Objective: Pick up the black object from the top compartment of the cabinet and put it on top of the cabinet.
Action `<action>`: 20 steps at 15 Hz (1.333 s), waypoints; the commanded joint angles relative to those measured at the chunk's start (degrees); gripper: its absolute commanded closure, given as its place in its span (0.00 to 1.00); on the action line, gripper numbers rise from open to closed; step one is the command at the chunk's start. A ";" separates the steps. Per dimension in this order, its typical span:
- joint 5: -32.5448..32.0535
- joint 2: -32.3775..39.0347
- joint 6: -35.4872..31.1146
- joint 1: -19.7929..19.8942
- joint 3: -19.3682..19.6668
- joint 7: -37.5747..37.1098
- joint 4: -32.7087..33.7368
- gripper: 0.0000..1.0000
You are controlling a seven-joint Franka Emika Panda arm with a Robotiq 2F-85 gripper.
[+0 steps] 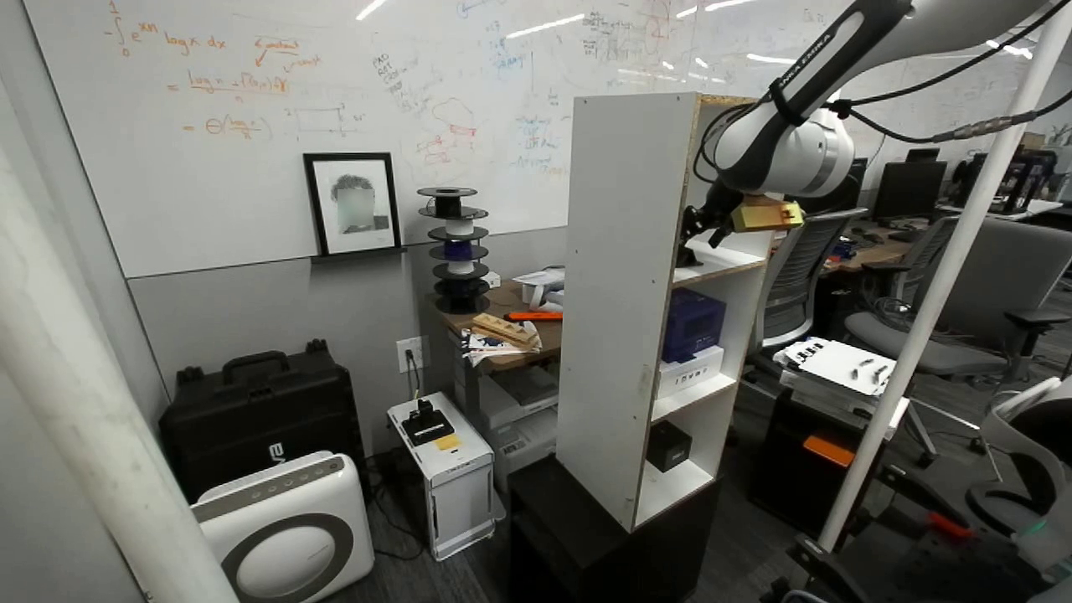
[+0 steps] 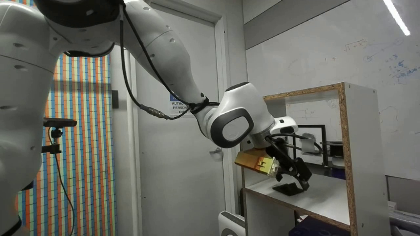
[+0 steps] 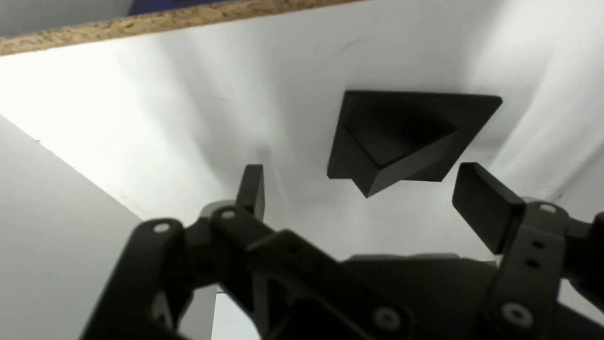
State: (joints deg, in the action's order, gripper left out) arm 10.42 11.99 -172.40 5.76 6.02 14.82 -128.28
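Note:
The cabinet is a tall white open-fronted shelf unit in both exterior views (image 1: pixel 624 251) (image 2: pixel 366 147). The black object is a low, flat plate with a raised angular block on it. It lies on the top compartment's floor in both exterior views (image 1: pixel 688 258) (image 2: pixel 288 189) and the wrist view (image 3: pixel 401 137). My gripper is inside the top compartment, pointing down at a slant, in both exterior views (image 1: pixel 702 237) (image 2: pixel 292 181). In the wrist view my gripper (image 3: pixel 365 203) is open and empty. The object lies just beyond the fingertips, nearer the right finger.
The cabinet's side walls and top board (image 2: pixel 305 91) frame the arm closely. A blue box (image 1: pixel 693 325) on a white box (image 1: pixel 691 373) fills the middle compartment; a chunky black box (image 1: pixel 668 445) sits in the bottom one. A stack of spools (image 1: pixel 458 251) stands behind.

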 commanded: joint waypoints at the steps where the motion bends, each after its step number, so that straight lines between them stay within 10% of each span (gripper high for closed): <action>1: 0.21 2.80 -4.88 -0.98 0.03 -1.79 2.22 0.00; 13: 0.03 5.22 -7.76 -3.57 0.41 -4.41 2.87 0.00; 14: -3.34 5.07 -7.96 -2.31 -0.65 -7.35 2.68 0.25; 20: -6.23 4.69 -7.88 -2.45 -0.44 -10.76 2.43 0.66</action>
State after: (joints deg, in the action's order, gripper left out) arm 6.13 17.20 -179.27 3.15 5.90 6.50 -125.83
